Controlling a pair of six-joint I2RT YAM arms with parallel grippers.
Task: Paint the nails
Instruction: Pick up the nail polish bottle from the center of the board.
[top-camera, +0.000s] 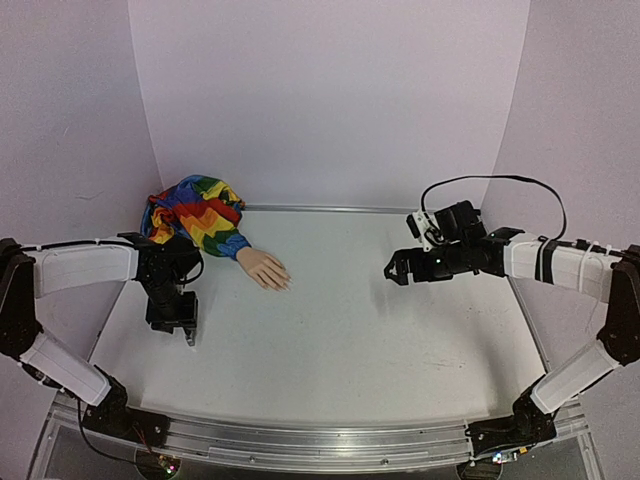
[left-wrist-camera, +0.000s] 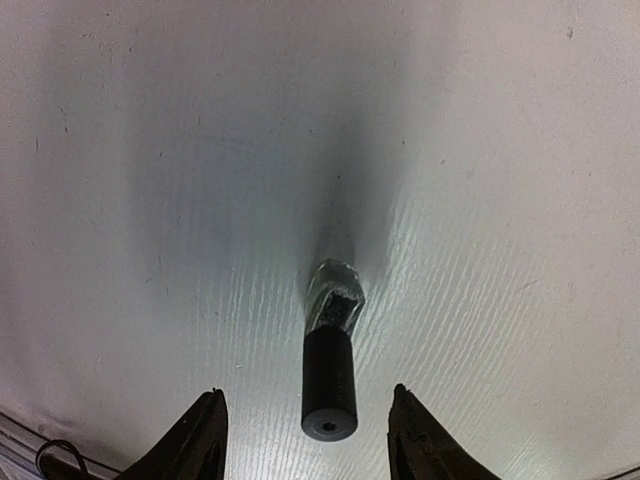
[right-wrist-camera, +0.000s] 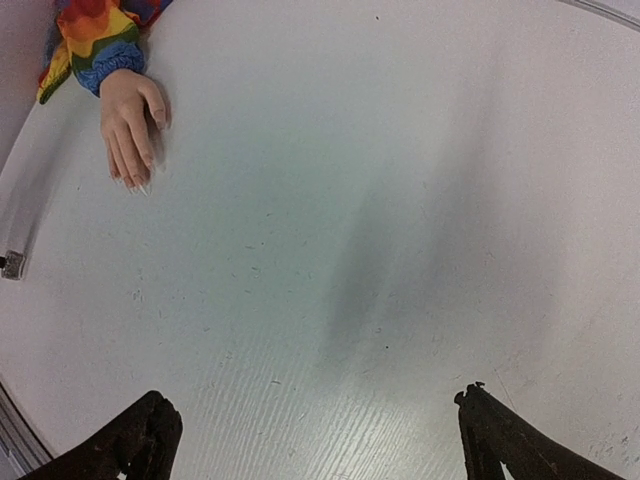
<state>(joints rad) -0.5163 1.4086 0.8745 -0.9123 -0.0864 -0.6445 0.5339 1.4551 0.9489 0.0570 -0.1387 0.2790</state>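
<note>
Almost everything is left: the cap sits on its bottle and the nails (right-wrist-camera: 135, 184) look bare. Nearest, at 9 o'clock on the counter (top-camera: 350, 345), the left gripper (top-camera: 180, 330) hangs over a small nail polish bottle (left-wrist-camera: 332, 345), jaws spread either side of the black cap, not touching it. At 3 o'clock the right gripper (top-camera: 393, 270) is spread and empty. Farther, at 11 o'clock, the fake hand (top-camera: 265, 270) lies flat. Only the left wrist view shows the whole bottle; only the right wrist view resolves the nails.
</note>
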